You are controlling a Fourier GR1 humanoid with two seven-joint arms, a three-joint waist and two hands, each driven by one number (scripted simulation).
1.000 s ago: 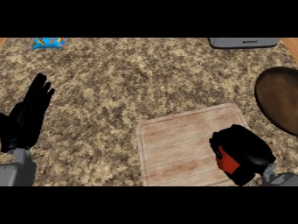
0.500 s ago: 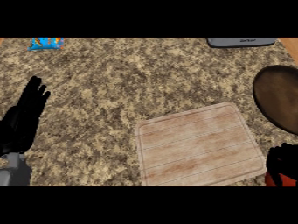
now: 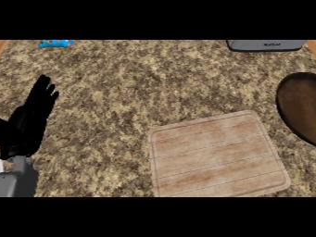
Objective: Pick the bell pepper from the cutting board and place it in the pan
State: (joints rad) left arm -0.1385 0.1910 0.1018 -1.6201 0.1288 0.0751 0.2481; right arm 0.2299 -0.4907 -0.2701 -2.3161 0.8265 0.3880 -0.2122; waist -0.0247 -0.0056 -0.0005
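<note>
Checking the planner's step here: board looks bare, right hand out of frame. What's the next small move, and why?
Probably bring the right hand into view, up toward the pan. The cutting board is bare, the pan's visible part holds nothing, and no bell pepper shows, so it is likely with the unseen hand. The left hand rests open at the left edge.

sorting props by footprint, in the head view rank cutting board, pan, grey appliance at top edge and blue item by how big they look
1. cutting board
2. pan, cut by the right edge
3. grey appliance, partly cropped
4. blue item
</note>
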